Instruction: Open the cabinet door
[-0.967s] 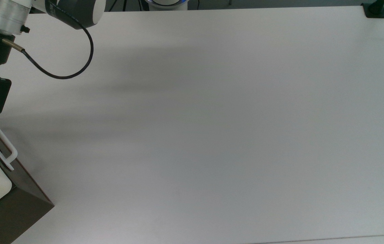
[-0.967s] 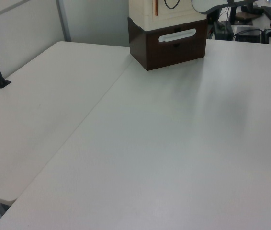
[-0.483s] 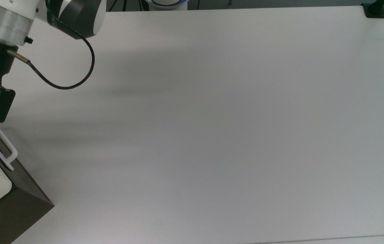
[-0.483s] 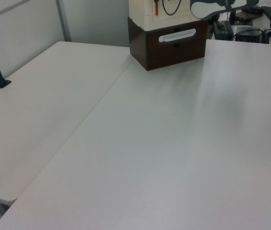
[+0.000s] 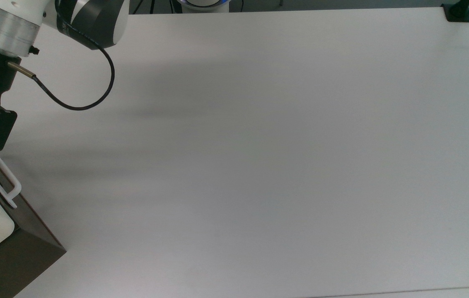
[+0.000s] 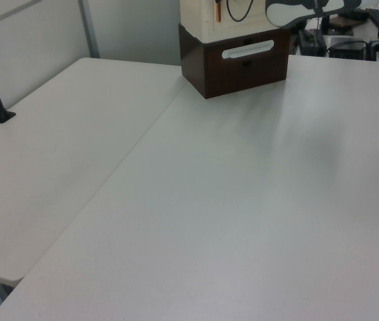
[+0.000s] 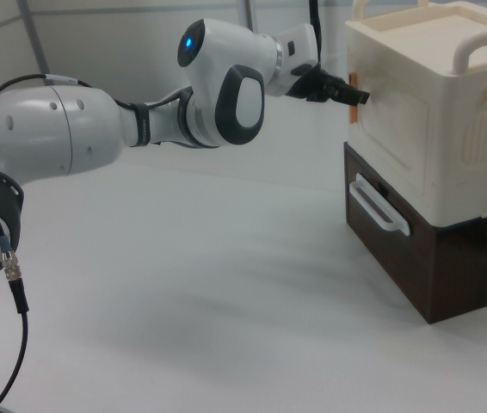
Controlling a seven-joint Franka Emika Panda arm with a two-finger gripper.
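Cream plastic formed the cabinet door (image 7: 394, 116), which was met directly ahead of the claw (image 7: 360, 95), its orange tab (image 7: 353, 83) just beside the tip. The claw was open, not closed on that tab. The panel was judged light, rigid and smooth, best taken at the tab, since the rim offered little purchase. The brown cabinet (image 7: 450, 249) lay below the claw. Compared with a second earlier, the claw had been brought nearer the cabinet; the door looked unmoved.
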